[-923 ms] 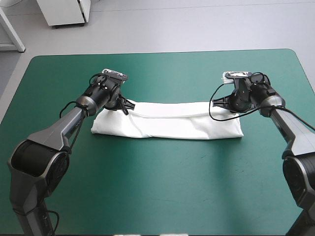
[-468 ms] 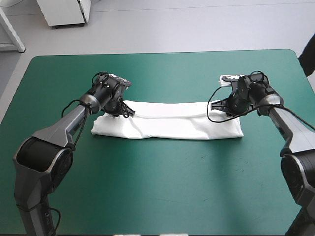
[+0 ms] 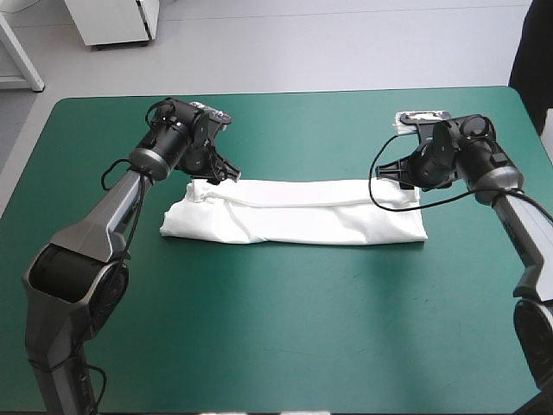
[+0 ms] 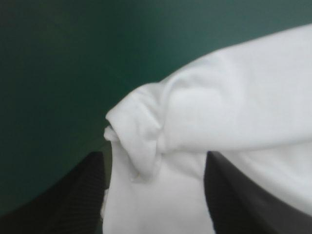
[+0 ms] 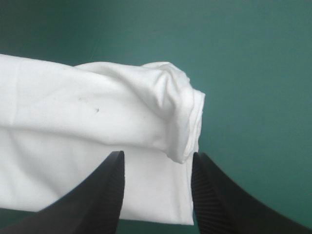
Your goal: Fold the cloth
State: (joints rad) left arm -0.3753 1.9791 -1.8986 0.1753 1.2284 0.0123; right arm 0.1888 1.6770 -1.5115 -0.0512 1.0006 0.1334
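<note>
The white T-shirt lies on the teal-green cover as a long folded band running left to right, its far long edge doubled over. My left gripper hovers at the band's far left corner, open. In the left wrist view its black fingers stand wide apart, with the bunched corner of the T-shirt lying loose between and ahead of them. My right gripper sits at the far right corner, also open. There the rolled end of the T-shirt lies just ahead of the spread fingers.
Bare teal-green cover stretches from the band to the table's near edge, and more lies between the band and the far edge. The table's right edge is close to the right arm.
Both grippers have gone from shut to open and let go of the T-shirt's far corners. Each has drawn back a little toward the far edge; the folded edge has settled.
</note>
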